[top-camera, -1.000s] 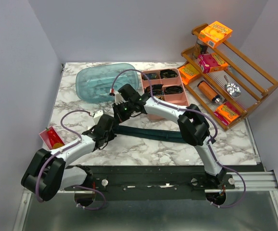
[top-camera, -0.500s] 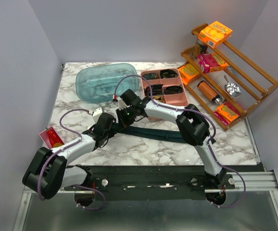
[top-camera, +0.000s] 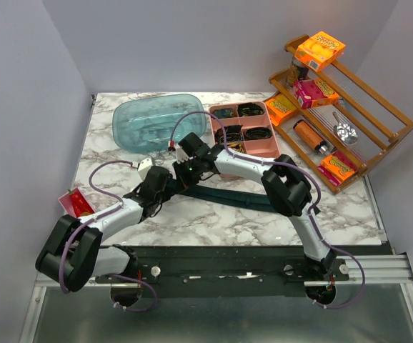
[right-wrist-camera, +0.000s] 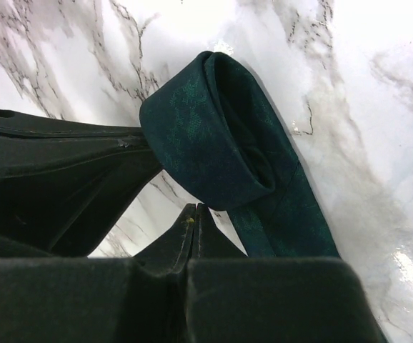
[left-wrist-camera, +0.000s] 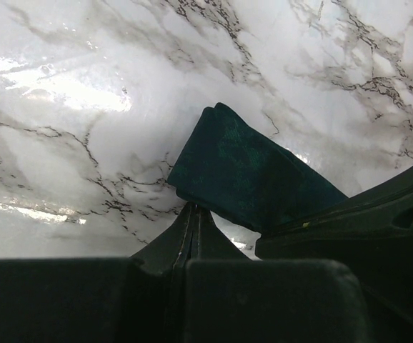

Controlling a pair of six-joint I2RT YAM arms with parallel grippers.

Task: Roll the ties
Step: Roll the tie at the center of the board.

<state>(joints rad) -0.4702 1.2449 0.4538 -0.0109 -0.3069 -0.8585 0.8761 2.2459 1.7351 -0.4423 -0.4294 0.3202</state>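
Note:
A dark teal tie lies across the marble table, its left end folded over into a loose coil. My right gripper is shut, and its tips meet the coil's lower edge. I see no fabric between them. My left gripper is shut too, with its tips against the edge of the folded end. The two grippers stand close together at this end, one on each side. Small dark coiled ties sit in a pink tray.
The pink divided tray stands just behind the right arm. A blue-green plastic tub lies upside down at the back left. A wooden rack with boxes and bottles fills the right side. A red packet sits near the left edge.
The left gripper has moved slightly toward the back of the table. The right gripper has come slightly down onto the tie's end. Both have stayed shut.

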